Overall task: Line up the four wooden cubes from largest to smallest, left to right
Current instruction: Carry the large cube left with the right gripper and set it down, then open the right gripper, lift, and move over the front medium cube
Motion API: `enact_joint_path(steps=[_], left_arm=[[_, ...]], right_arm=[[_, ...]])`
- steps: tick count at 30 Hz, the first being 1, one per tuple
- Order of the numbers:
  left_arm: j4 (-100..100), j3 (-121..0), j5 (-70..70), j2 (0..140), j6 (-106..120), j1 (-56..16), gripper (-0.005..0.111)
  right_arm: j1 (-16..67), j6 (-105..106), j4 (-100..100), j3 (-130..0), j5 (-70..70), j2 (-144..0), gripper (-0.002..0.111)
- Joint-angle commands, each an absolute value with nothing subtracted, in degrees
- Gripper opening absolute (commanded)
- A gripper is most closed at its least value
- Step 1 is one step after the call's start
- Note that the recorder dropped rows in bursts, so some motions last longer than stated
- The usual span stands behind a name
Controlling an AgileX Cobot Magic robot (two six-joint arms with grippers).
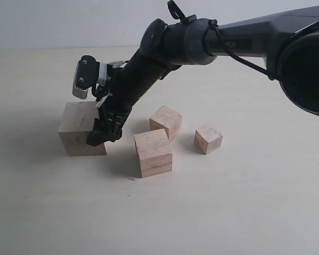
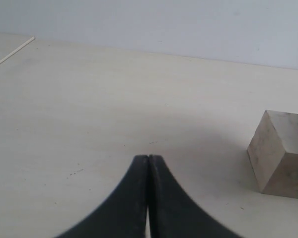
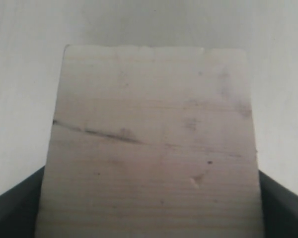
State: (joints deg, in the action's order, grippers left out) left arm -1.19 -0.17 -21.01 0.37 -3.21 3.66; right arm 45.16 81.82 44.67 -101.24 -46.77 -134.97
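Note:
The largest wooden cube [image 1: 80,130], with dark smudges and a crack line, rests on the table at the left. My right gripper [image 1: 99,134] has reached across to it, a finger on each side of the cube [image 3: 154,139], which fills the span between them. The second-largest cube [image 1: 154,153] stands in front of the middle. The third cube [image 1: 166,121] sits just behind it, and the smallest [image 1: 208,139] lies to the right. My left gripper [image 2: 148,159] is shut and empty above bare table, with the largest cube [image 2: 280,153] off to its side. That gripper is outside the exterior view.
The pale tabletop [image 1: 244,212] runs wide around the cubes. My right arm [image 1: 202,42] slants across from the upper right, above the space behind the three smaller cubes. A light wall [image 1: 69,21] bounds the table's far edge.

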Motion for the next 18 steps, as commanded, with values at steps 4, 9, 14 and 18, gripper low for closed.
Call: enact_joint_path(steps=[4,9,14,18], left_arm=[[-1.1,0.0,-20.3,0.0,-3.5,3.3,0.0],[-1.1,0.0,-20.3,0.0,-3.5,3.3,0.0],[-1.1,0.0,-20.3,0.0,-3.5,3.3,0.0],[-1.1,0.0,-20.3,0.0,-3.5,3.3,0.0]], right_arm=[[45.0,82.9,45.8,-101.0,-46.2,-135.7,0.067],[44.9,82.0,44.6,-101.0,-43.9,-135.7,0.091],[44.9,80.5,43.9,-101.0,-44.2,-135.1,0.093],[44.9,79.0,43.5,-101.0,-44.4,-133.0,0.093]])
